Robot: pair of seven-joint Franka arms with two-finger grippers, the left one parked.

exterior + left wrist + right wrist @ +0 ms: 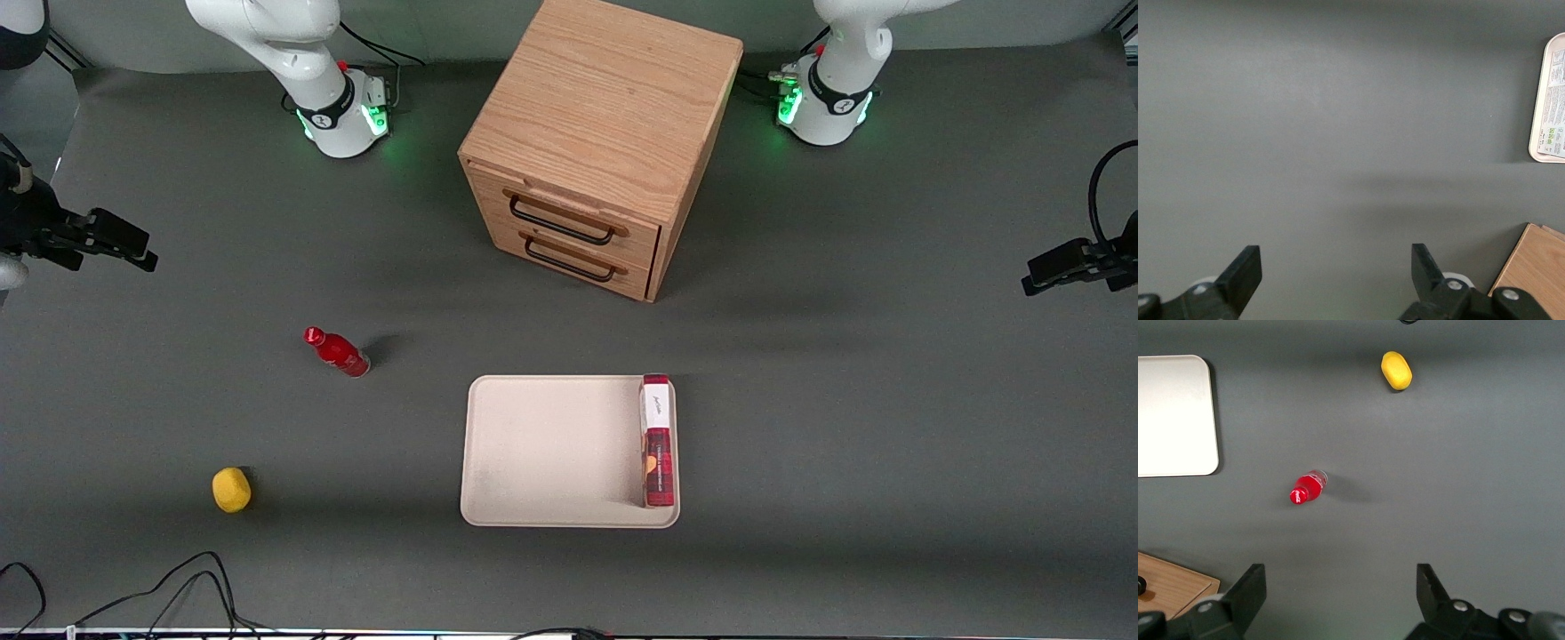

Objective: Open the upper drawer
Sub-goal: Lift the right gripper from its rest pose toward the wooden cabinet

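Out at the working arm's end of the tabletop [845, 400], the claw [1338, 593] hangs spread wide, holding nothing — well apart from the cabinet [605, 107]. The upper drawer [569, 213] sits shut above its twin. Best approach — fingers straddling the upper drawer's handle [562, 222], then a straight pull.

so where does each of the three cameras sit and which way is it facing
Front view: high in front of the table, looking down on the closed upper drawer, cabinet, tray; both arm bases show.
Right wrist view: on the working arm, facing down at the table; the gripper hangs open above bare mat, far from the cabinet.
Left wrist view: on the parked arm, facing down at mat; its own fingers show.
Shared: red bottle and yellow object appear in front and right wrist views.
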